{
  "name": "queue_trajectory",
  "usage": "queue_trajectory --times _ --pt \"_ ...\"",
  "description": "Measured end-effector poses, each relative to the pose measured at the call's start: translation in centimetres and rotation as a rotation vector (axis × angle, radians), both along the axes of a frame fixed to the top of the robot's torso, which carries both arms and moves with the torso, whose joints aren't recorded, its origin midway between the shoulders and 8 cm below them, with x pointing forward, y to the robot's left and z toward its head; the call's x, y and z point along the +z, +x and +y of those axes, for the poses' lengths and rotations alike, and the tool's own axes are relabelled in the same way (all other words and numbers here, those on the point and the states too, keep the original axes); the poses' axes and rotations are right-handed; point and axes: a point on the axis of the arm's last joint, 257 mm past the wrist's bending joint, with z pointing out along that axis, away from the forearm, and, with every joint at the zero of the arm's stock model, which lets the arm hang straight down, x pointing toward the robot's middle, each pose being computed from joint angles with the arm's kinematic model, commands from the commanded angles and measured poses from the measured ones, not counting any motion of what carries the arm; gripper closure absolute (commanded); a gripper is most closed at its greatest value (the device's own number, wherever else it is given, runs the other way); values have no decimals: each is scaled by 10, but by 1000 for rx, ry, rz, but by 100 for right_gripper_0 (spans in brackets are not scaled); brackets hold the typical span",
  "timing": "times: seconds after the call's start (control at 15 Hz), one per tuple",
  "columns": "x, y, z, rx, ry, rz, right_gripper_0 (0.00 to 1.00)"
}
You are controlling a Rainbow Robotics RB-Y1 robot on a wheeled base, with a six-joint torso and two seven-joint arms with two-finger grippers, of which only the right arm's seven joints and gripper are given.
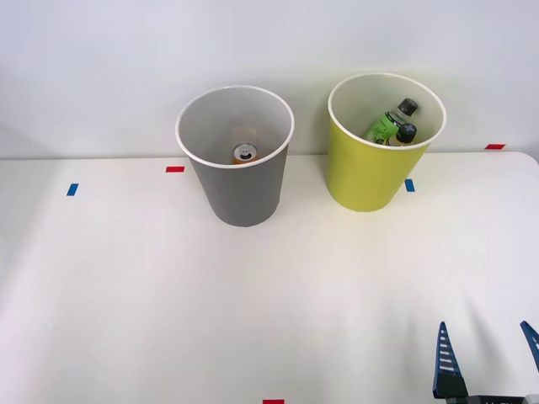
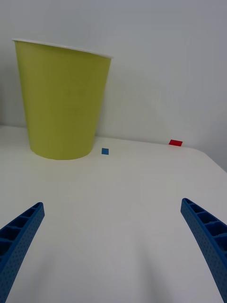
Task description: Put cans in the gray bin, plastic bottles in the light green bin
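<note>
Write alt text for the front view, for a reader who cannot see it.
Two round bins stand side by side at the back of a white table: the gray bin holds a can and the light green bin holds two black-capped plastic bottles. The right gripper sits open and empty at the near right edge, well short of the bins.

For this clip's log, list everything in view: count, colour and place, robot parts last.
gray bin: 1, gray, white inside, table's far middle.
drink can: 1, silver top, orange side, upright inside the gray bin.
light green bin: 1, yellow-green, to the gray bin's right.
plastic bottles: 2, black-capped, one bright green, one darker, inside the light green bin.
tape marks: 3 red, 2 blue, on the table.
table: 1, white.
right hand: 1, blue ribbed fingers, open, at the near right edge.
</note>
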Motion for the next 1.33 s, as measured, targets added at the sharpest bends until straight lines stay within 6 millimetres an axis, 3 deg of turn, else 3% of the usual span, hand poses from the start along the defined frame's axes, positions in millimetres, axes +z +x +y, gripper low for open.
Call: queue_trajectory --times 0.27,0.73,0.93,1.33 --pt "0 -10 -3 -11 -4 0 0" --pt "-9 -24 39 77 46 21 0" --pt "-10 -28 25 59 20 30 0" --pt "-17 -39 23 51 9 60 0"
